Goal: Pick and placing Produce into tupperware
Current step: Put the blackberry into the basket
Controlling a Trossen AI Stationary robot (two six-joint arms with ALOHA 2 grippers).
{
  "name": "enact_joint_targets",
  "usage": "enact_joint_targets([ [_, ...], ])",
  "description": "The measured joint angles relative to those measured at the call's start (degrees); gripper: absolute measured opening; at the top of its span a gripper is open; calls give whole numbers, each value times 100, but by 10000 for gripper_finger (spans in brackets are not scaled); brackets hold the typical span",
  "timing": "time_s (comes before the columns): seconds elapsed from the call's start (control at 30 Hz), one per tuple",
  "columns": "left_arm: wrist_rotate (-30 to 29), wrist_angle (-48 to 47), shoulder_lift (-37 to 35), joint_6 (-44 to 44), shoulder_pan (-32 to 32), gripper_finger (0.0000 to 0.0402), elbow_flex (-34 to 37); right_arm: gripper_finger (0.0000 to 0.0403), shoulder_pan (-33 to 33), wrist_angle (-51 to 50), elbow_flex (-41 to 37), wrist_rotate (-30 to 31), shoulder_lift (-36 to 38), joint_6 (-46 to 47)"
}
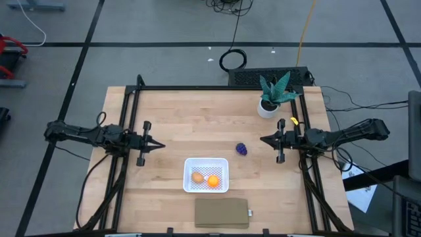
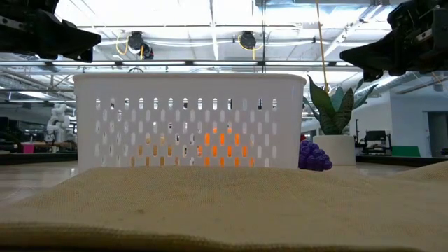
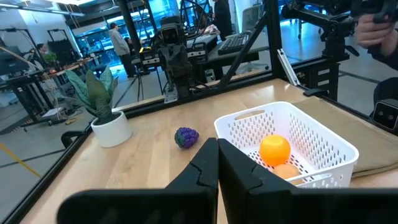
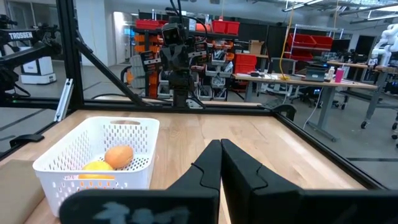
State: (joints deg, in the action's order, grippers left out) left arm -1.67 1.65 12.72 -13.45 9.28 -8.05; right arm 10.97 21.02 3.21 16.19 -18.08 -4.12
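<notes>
The white perforated tupperware (image 1: 206, 175) stands near the table's front middle. The orange piece (image 1: 213, 181) and the tan-brown piece (image 1: 197, 176) lie inside it; both also show in the left wrist view (image 3: 274, 149) and the right wrist view (image 4: 119, 155). The dark purple piece (image 1: 242, 149) lies on the table behind and to the right of the container, and shows in the left wrist view (image 3: 186, 137). My left gripper (image 1: 162, 145) is shut and empty at the table's left. My right gripper (image 1: 262, 139) is shut and empty at the right.
A green potted plant in a white pot (image 1: 273, 97) stands at the far right. A flat brown pad (image 1: 222, 213) lies at the front edge, in front of the container. Black frame rails (image 1: 125, 151) run along both table sides. People show in the room beyond.
</notes>
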Motion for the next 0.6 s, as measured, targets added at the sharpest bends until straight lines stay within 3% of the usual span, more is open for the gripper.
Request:
enact_joint_targets([
  [0.37, 2, 7, 1, 201, 0, 27, 0, 0, 1, 327, 2, 0, 2, 32],
  [0.6, 2, 7, 1, 264, 0, 17, 0, 0, 0, 355, 2, 0, 0, -33],
])
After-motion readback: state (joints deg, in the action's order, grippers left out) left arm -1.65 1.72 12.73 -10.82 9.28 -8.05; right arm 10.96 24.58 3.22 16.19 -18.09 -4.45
